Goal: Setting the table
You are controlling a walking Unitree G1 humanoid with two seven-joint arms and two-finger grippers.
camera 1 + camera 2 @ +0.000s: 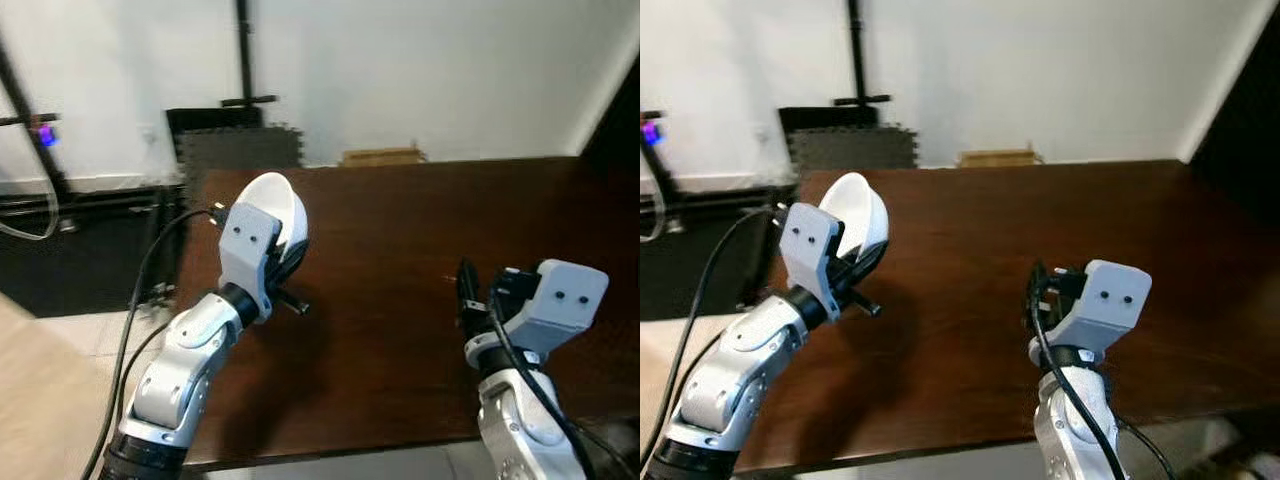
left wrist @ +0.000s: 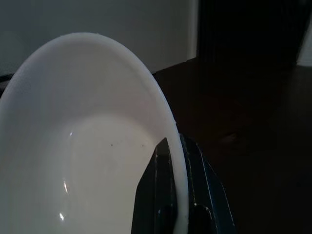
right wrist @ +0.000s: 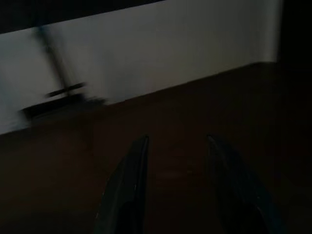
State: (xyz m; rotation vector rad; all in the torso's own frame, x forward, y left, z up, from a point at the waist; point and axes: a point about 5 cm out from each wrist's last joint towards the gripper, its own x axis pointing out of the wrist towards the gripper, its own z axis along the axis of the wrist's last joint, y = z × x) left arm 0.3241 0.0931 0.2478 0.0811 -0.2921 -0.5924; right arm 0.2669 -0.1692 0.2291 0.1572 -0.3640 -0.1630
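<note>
My left gripper (image 2: 178, 195), left of centre in the head views, holds a round white ceramic bowl (image 1: 283, 215) tipped up on its edge, raised above the left end of a dark brown wooden table (image 1: 420, 230). My two black fingers (image 2: 158, 195) pinch the bowl's rim, one inside and one outside, closed tight on it. My right gripper (image 3: 178, 185) hovers at the lower right of the frame, over the table's near edge, its two fingers parted with nothing between them. Beyond the table, at the top of the frame, stands a white wall (image 1: 420, 70), with dark grey foam floor mats (image 1: 240, 150) leaning at its foot.
</note>
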